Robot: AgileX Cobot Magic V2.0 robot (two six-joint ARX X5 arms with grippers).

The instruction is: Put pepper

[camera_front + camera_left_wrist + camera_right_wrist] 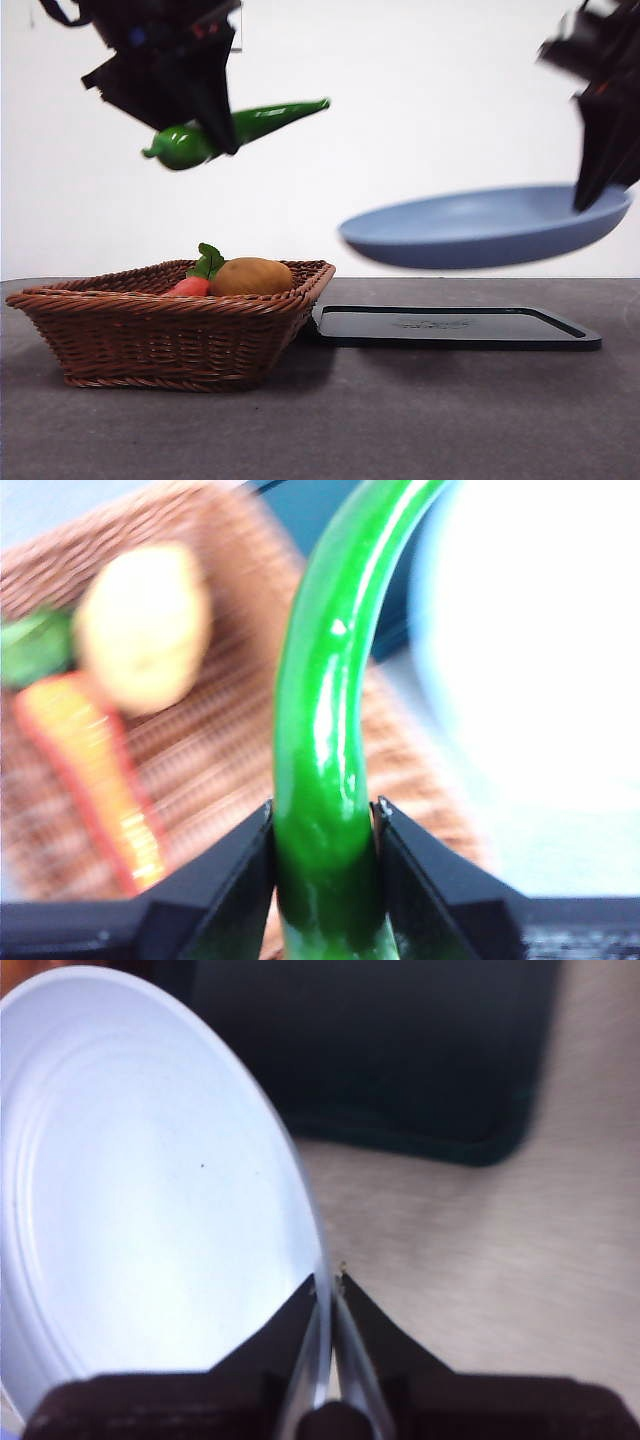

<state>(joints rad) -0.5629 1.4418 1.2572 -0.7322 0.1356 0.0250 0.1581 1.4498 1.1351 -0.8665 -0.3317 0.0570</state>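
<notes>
My left gripper [205, 125] is shut on the glossy green pepper [250, 125] and holds it high above the wicker basket [150, 335]. In the left wrist view the pepper [325, 730] runs between the jaws, with the basket [240, 750] below it. My right gripper [600, 175] is shut on the rim of a pale blue plate [480, 225] and holds it in the air above the black tray [450, 328]. The right wrist view shows the plate [150, 1190] pinched at its edge.
The basket holds a tan potato [250, 276] and a small red item with green leaves [195, 280]. The black tray lies flat on the grey table [400, 420], right of the basket, and shows in the right wrist view [400, 1050].
</notes>
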